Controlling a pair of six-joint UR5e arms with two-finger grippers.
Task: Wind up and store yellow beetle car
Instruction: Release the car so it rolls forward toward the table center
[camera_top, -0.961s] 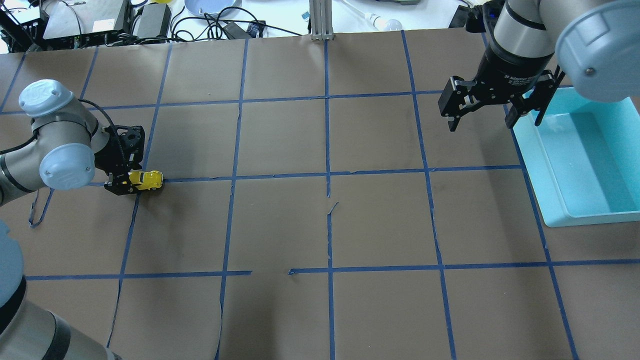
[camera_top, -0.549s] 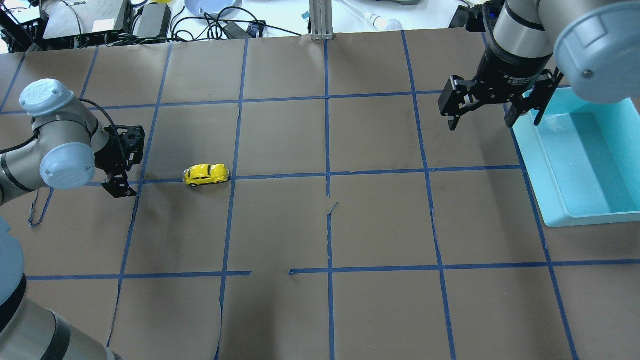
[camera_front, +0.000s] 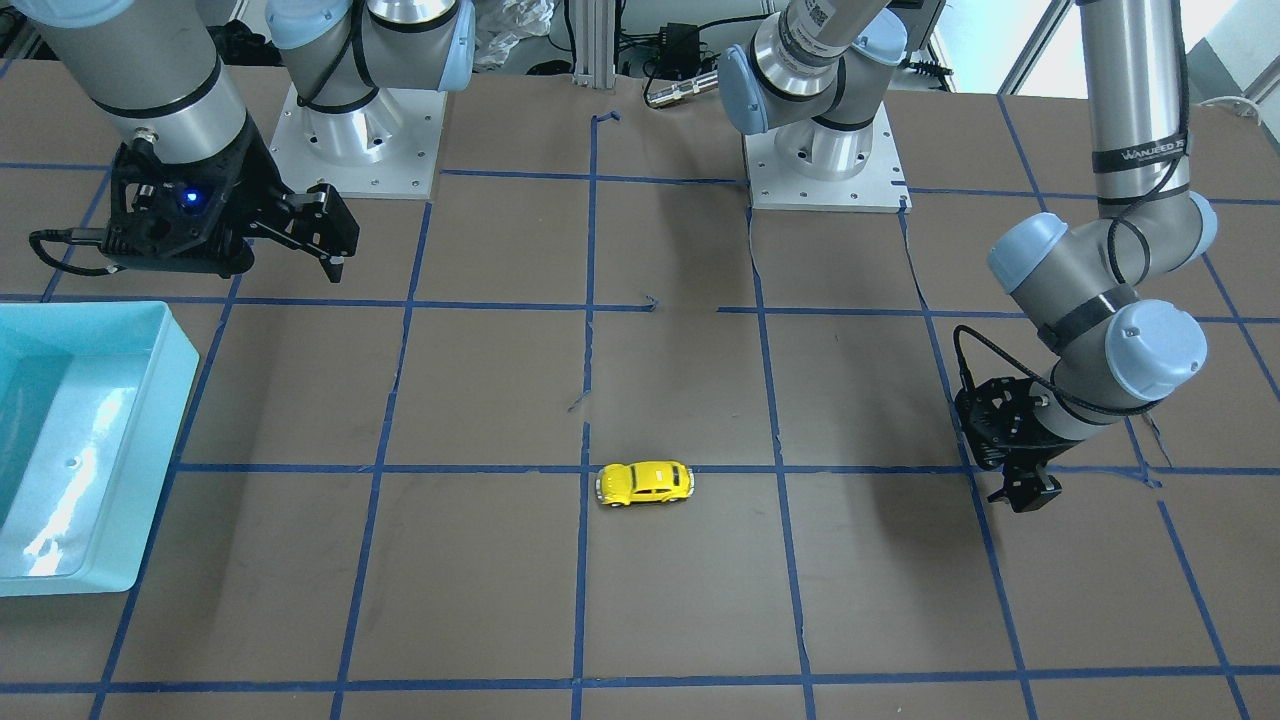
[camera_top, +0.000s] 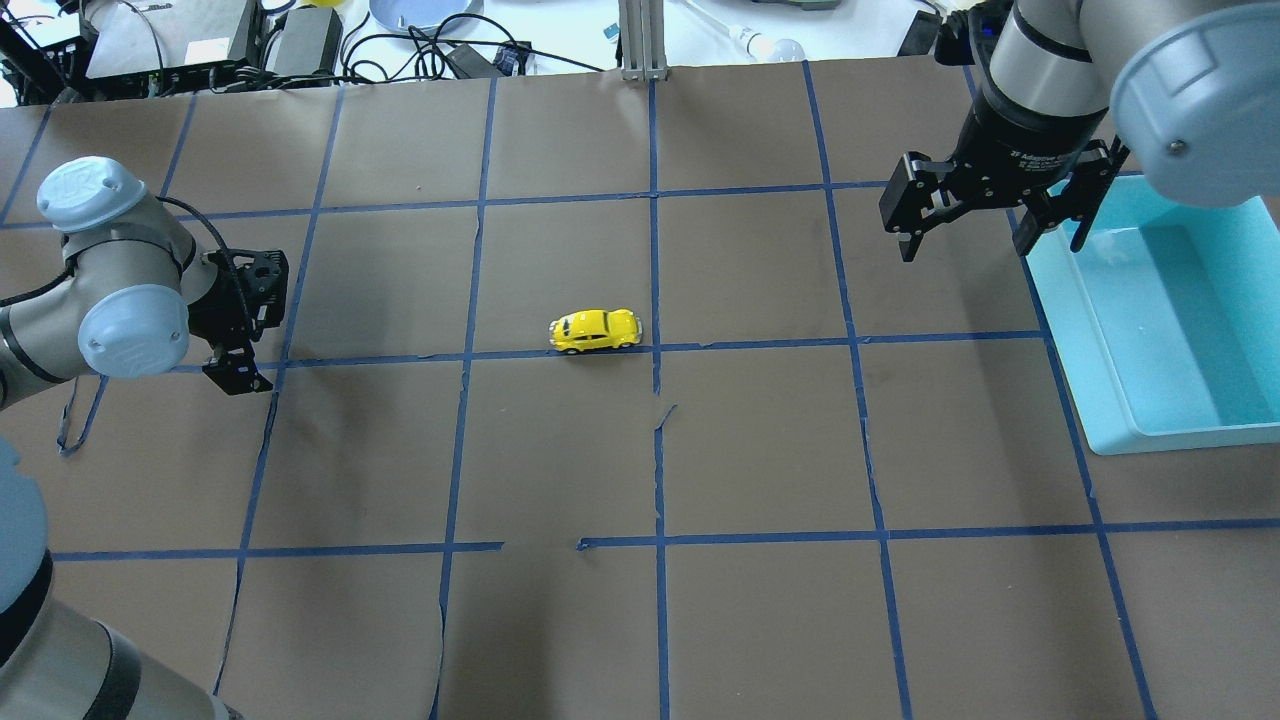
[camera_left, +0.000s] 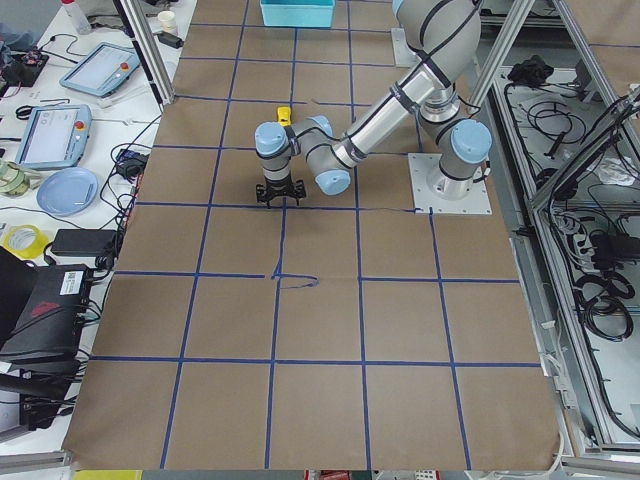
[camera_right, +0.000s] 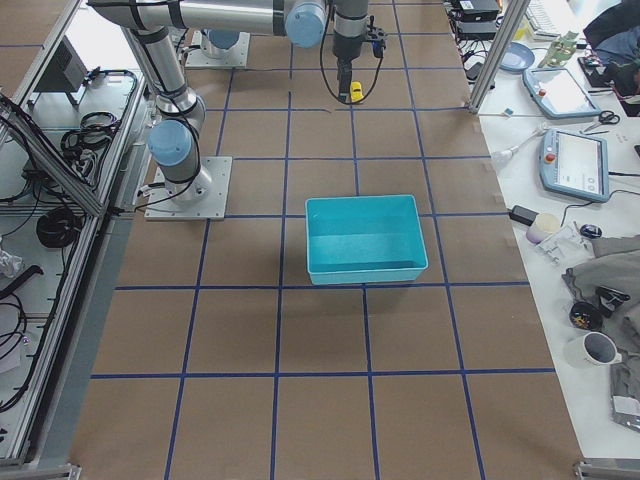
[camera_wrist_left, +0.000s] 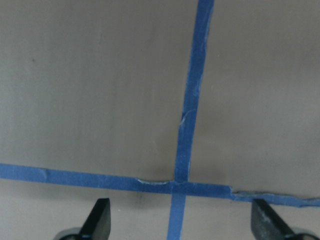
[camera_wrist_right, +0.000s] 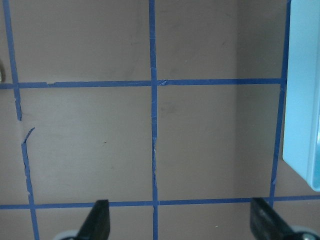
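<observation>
yellow beetle car (camera_top: 595, 331) lies free, well apart from left claw (camera_top: 245, 350)

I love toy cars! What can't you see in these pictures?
- The glossy yellow beetle toy car: its underside is hidden, since it stands on its wheels. It is tiny in both side views and absent from the left wrist view, with only a sliver at the right wrist view's left edge.
- The turquoise plastic bin: cut off by the front-facing view's left edge.

Robotics lab: tape-gridded table (camera_top: 760, 450), teach pendants (camera_left: 48, 135), loose cables (camera_left: 590, 290) alongside.
</observation>
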